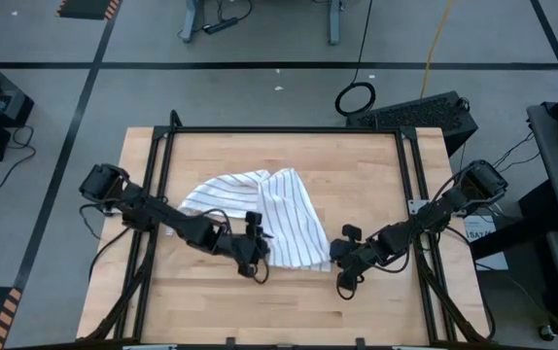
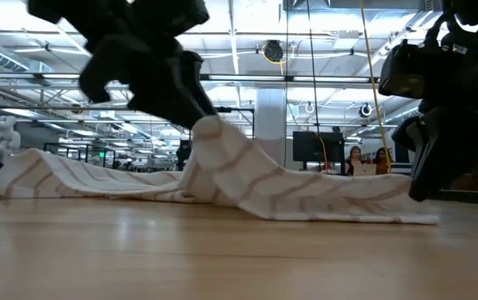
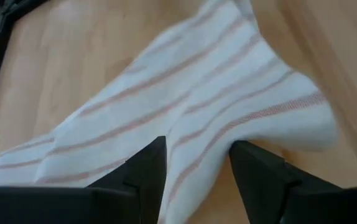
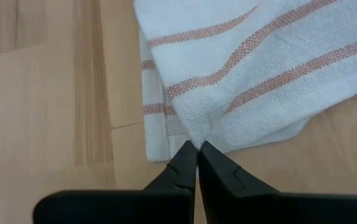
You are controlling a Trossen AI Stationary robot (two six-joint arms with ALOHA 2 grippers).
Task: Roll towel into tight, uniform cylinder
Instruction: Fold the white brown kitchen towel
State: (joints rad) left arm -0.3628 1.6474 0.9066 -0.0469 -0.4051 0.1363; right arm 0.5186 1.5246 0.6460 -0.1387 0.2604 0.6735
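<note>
towel (image 1: 269, 219) lies crumpled near table (image 1: 357, 301) centre, folded part raised in a ridge, rest spread toward 10 o'clock. left gripper (image 1: 256, 255) at towel's 7 o'clock edge, fingers (image 3: 142, 171) apart with cloth between them, not squeezed. right gripper (image 1: 339, 251) at towel's 4 o'clock corner, fingers together, pinching towel edge in right wrist view (image 4: 197, 152). people at a desk in far background (image 2: 368, 158)
</note>
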